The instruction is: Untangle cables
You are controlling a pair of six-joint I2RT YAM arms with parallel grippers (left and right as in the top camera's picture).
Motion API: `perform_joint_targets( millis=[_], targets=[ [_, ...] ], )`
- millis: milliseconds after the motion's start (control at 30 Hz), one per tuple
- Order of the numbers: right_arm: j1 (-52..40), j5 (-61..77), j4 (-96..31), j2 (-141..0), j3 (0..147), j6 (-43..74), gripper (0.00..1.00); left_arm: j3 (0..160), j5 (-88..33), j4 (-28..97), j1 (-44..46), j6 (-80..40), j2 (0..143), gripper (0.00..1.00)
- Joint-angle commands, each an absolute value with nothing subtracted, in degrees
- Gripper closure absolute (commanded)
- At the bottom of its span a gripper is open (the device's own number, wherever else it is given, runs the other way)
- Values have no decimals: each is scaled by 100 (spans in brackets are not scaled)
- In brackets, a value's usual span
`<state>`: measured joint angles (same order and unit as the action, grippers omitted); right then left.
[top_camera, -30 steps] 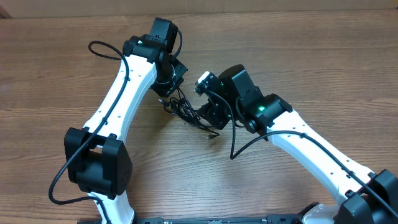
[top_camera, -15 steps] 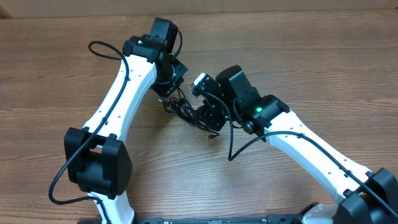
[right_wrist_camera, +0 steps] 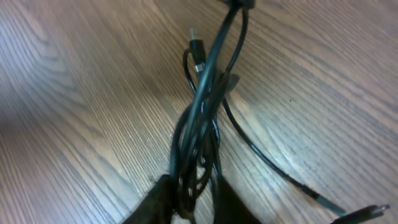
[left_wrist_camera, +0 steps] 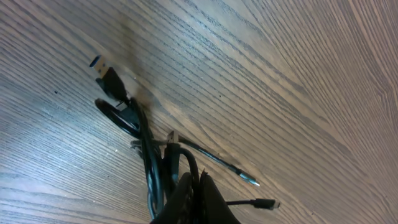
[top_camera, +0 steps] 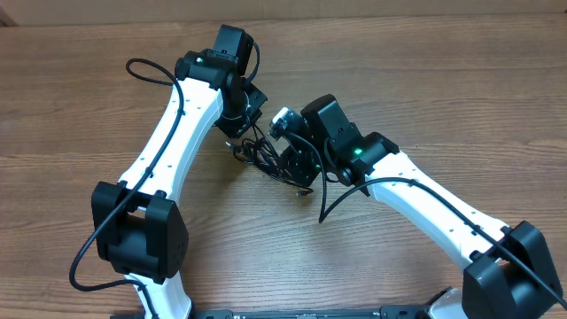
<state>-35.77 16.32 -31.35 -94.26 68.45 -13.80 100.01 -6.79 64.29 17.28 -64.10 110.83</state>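
Observation:
A tangle of thin black cables (top_camera: 263, 156) hangs above the wooden table between my two arms. My left gripper (top_camera: 245, 131) is at its far end and my right gripper (top_camera: 297, 170) at its near right end. In the left wrist view my left gripper (left_wrist_camera: 200, 185) is shut on a strand of the cables (left_wrist_camera: 149, 158), with a USB plug (left_wrist_camera: 109, 76) beyond. In the right wrist view my right gripper (right_wrist_camera: 191, 200) has its fingers (right_wrist_camera: 158, 202) pressed on both sides of the bundled cables (right_wrist_camera: 202, 118).
A loose silver-tipped strand (left_wrist_camera: 249, 179) and a small plug (left_wrist_camera: 267, 203) hang above the wood beside the bundle. A thicker arm wire (top_camera: 142, 66) loops at the far left. The table edge (top_camera: 399, 11) runs along the back.
My right arm has shifted left toward the bundle and its jaws have closed in on the cables. The left arm has not moved.

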Motion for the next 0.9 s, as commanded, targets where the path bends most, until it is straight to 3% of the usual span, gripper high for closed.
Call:
perform_joint_targets(
  millis=[0, 67, 867],
  targets=[
    [-3605, 1658, -3087, -9463, 6860, -1393, 92, 9946, -598, 6429, 1730, -6322, 11128, 96],
    [-3605, 1660, -3087, -9463, 6860, -1363, 96, 9946, -598, 6429, 1730, -6324, 11128, 95],
    [-3603, 2071, -2884, -8058, 6866, -1048, 96, 9946, -574, 6451, 1728, -6320, 11128, 95]
  ],
)
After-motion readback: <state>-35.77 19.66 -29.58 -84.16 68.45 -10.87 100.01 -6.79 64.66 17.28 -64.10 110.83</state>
